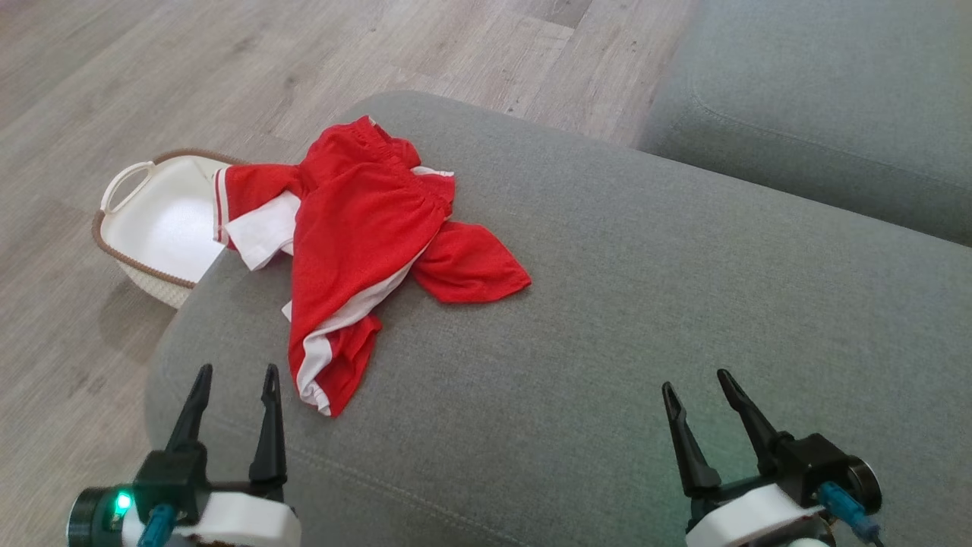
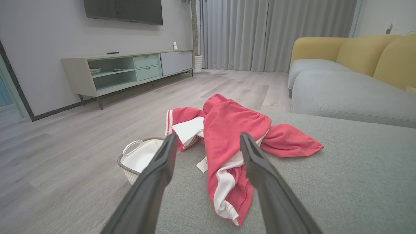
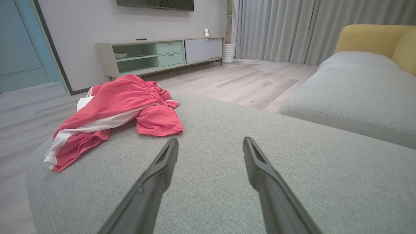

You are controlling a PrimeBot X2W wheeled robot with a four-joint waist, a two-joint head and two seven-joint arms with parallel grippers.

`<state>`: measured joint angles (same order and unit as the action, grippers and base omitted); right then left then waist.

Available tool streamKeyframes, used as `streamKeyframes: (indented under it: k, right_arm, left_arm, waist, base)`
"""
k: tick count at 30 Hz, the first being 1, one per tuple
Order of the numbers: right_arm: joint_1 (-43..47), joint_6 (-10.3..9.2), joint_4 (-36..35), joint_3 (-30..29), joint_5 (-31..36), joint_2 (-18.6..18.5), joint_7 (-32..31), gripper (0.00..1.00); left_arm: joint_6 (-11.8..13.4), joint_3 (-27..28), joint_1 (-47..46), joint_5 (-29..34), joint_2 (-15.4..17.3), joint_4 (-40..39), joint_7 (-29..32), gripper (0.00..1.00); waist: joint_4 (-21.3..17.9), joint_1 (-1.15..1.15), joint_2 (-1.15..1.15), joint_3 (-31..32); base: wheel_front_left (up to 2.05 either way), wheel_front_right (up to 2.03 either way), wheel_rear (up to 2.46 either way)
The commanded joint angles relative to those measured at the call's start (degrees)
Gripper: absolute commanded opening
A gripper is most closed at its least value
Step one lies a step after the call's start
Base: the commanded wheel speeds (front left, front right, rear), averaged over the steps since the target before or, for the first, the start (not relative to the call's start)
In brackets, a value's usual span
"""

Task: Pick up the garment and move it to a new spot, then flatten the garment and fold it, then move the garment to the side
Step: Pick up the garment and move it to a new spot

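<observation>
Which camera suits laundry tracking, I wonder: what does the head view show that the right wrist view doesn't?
Head view: the white basket on the floor, the left end effector. Right wrist view: TV cabinet, curtains, yellow sofa back. Both: the red-and-white garment on the grey sofa cushion, the right end effector.

Soft, even daylight fills the room. In my wrist views it comes diffuse through the pale curtains, with no hard glare. Shadows are faint: a dim smudge on the floor beside the basket, and a thin dark line under the garment on the sofa. The basket's white inside is nearly blown out. The garment reads vivid red from my head and washed pink from the wrists. The wrist views bend at their edges, so the door frame leans. My fingers, close to the lens, look soft. A green lamp glows behind my left hand.
</observation>
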<state>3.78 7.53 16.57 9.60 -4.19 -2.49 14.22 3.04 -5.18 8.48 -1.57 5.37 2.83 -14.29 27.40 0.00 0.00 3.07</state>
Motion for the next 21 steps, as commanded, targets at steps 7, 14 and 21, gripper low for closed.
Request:
streamKeyframes:
  k: [7,14,21]
  right_arm:
    - [-2.2,-0.04,-1.4,1.1,0.2,-0.4,0.8,1.0]
    - [-3.3,-0.04,-1.7,-0.8,3.7,-0.4,0.8,1.0]
    - [-5.8,-0.04,-1.7,-2.2,7.3,-0.7,0.8,1.0]
  left_arm:
    - [0.1,3.5,-2.7,0.5,1.5,-4.2,-0.7,1.0]
    - [-2.7,4.4,-12.6,0.7,5.3,-9.7,-0.7,1.0]
    - [-7.2,4.8,-33.3,-0.4,11.0,1.5,-0.1,1.0]
  waist:
    - [-2.5,0.0,0.0,-1.3]
    - [-5.9,0.0,0.0,-6.7]
    - [-9.2,0.0,0.0,-12.5]
  base:
    - [0.0,0.0,0.0]
    - [0.0,0.0,0.0]
    - [0.0,0.0,0.0]
